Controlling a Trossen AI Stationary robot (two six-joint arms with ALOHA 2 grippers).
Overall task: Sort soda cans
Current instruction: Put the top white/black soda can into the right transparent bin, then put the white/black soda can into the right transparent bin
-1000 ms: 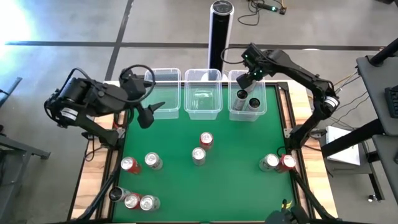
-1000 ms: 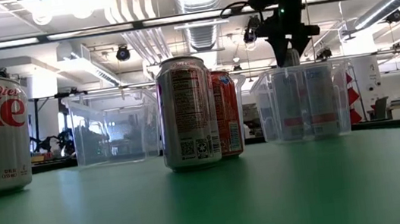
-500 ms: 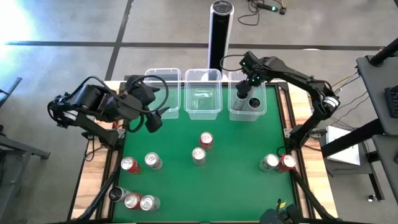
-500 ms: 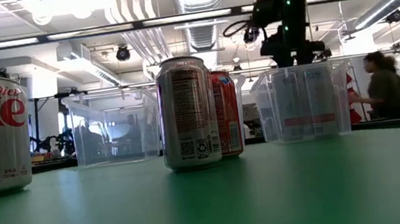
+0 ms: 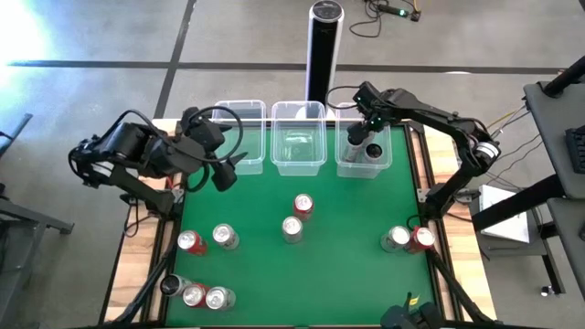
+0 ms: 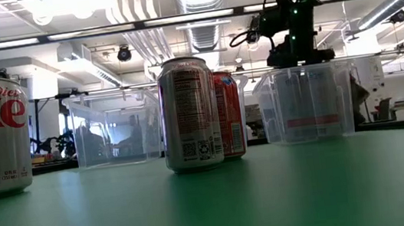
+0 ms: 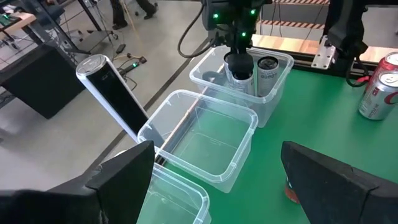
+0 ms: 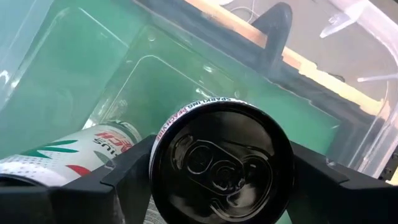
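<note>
A: Where's your right gripper (image 5: 358, 137)?

B: Down inside the right tub (image 5: 388, 161), its fingers pinching a dark can (image 8: 221, 162) by the sides. A second can (image 5: 374, 153) already stands in that tub.

A: And your left gripper (image 5: 227, 170)?

B: Fingers spread wide, holding nothing, over the mat's far left corner, just in front of the left tub (image 5: 239, 113). The middle tub (image 5: 299, 111) sits between the two.

A: The rest of your cans?

B: On the mat: a red can (image 5: 303, 206) and a silver can (image 5: 292, 229) mid-table, two (image 5: 407, 238) touching near the right edge, two (image 5: 207, 238) at left, three (image 5: 194, 293) bunched at the near left corner.
</note>
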